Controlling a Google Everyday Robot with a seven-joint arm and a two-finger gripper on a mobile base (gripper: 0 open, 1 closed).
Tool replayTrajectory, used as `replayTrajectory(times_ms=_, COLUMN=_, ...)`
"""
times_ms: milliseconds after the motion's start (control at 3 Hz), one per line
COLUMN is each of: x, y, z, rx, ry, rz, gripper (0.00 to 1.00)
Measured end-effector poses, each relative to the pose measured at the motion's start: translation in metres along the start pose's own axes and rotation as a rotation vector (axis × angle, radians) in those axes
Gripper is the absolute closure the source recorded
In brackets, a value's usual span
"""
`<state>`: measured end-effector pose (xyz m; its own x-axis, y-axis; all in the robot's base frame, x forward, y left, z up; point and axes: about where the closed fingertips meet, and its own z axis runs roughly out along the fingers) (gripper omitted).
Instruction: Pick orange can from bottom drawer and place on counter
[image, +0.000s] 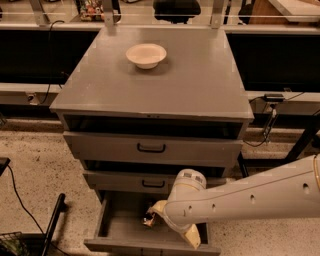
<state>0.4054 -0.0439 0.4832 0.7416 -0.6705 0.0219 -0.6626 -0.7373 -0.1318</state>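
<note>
Gripper (153, 214) sits at the bottom centre of the frame, down inside the open bottom drawer (122, 226), at the end of a white arm (250, 201) that enters from the lower right. The orange can (148, 220) lies on the drawer floor right at the gripper's tip; the gripper is open, not clamped on it. Above, two upper drawers (151, 148) with black handles stand slightly open. A white bowl (146, 54) rests on the grey table (195, 80) at upper centre.
</note>
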Motion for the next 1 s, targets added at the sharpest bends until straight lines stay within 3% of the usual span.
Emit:
replayTrajectory(times_ms=333, x=0.007, y=-0.013, z=0.016, rx=0.057, ry=0.016, rz=-0.001, gripper=0.0)
replayTrajectory(times_ms=667, x=0.006, y=-0.042, z=0.056, rx=0.134, ry=-0.015, rz=0.048, gripper=0.0)
replayTrajectory(times_ms=1000, x=0.026, y=-0.068, z=0.086, rx=0.248, ry=-0.037, rz=0.063, gripper=0.0)
